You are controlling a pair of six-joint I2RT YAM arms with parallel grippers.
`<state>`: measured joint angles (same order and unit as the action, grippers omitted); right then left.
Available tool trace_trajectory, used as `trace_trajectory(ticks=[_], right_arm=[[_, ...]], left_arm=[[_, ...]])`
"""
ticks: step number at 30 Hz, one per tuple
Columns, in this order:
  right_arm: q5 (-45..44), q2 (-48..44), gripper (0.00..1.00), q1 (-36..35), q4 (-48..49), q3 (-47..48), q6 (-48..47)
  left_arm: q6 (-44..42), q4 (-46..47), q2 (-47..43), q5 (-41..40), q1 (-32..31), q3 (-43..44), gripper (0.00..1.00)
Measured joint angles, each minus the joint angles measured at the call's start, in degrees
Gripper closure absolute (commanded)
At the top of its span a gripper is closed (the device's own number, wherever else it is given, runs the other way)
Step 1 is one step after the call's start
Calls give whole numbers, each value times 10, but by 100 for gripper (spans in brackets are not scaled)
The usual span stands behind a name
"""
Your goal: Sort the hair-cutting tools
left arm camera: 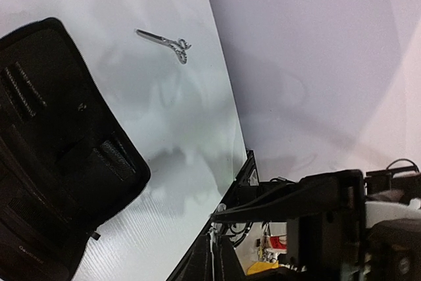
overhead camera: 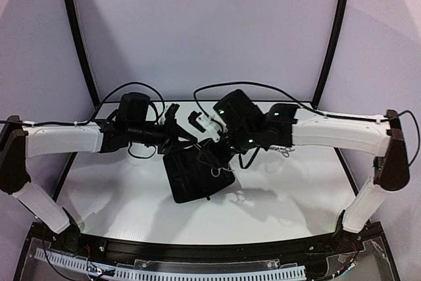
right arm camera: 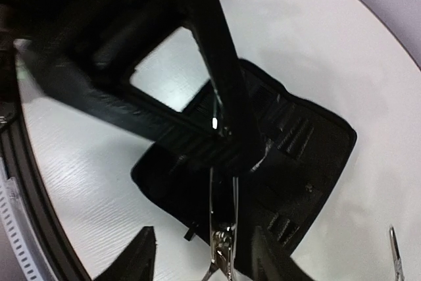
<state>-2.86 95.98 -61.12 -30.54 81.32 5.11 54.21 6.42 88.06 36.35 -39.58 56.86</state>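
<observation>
The scissors (right arm camera: 220, 228) are clamped by the closed left gripper (right arm camera: 217, 139), the right gripper (right arm camera: 204, 261) spread wide around them, likely for handover.

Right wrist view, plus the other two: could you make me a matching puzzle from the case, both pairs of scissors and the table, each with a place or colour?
Things:
1. zip case
2. raised scissors
3. loose scissors
4. table

Descriptions:
a. white
b. flat on the bare table, apart from the case
c. black, lying open
d. up in the air above the case

Pairs: 1-c, 2-d, 3-b, 4-a
</observation>
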Motion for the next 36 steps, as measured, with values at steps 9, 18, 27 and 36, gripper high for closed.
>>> trace_trajectory(ticks=[9,18,27,36], right_arm=[[104,-204,49,43,33,-129,76],[279,-276,59,120,100,-270,158],[335,-250,63,120,204,-279,192],[348,-221,63,116,280,-301,219]], left_arm=[[-72,-3,-37,31,-1,-1,99],[-95,20,-62,78,-1,-11,99],[-103,27,-81,87,-1,-11,99],[-96,34,-117,43,-1,-18,99]])
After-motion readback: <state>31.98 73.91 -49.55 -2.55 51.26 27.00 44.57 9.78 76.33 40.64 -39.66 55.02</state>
